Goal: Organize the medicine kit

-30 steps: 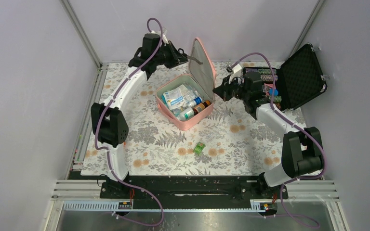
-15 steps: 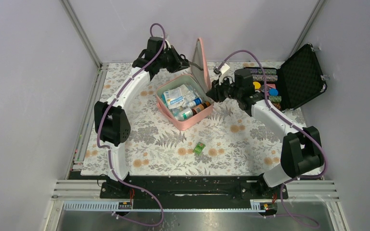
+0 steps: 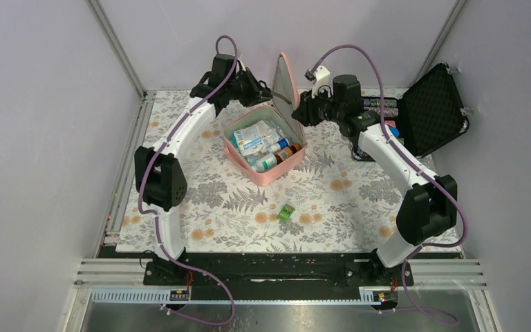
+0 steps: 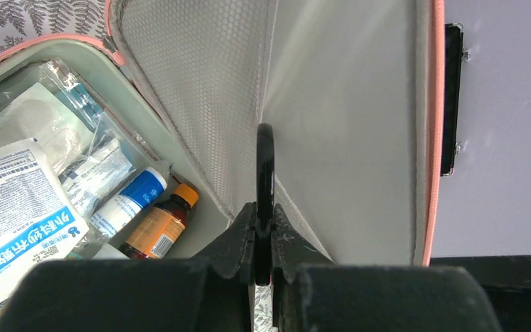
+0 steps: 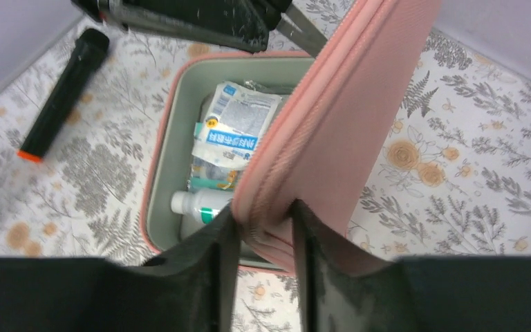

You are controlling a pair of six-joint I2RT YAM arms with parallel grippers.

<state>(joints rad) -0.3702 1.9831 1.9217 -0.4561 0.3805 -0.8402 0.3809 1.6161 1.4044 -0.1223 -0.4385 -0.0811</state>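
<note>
Pink soft zippered medicine kit point(image 3: 274, 177) is sitting open mid-cloth, lid point(image 3: 287, 84) upright. The left gripper point(image 4: 264, 216) is pinching black-handled scissors by its lid, and the right gripper's point(image 5: 263, 223) parted fingers are straddling its rim. Black foam-lined hard case point(image 3: 434, 109) is crowding the right arm; floral cloth point(image 3: 339, 204) is lying mostly open in front.

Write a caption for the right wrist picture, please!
Right arm's fingers straddle the lid edge of the open medicine kit, packets and a bottle inside.
</note>
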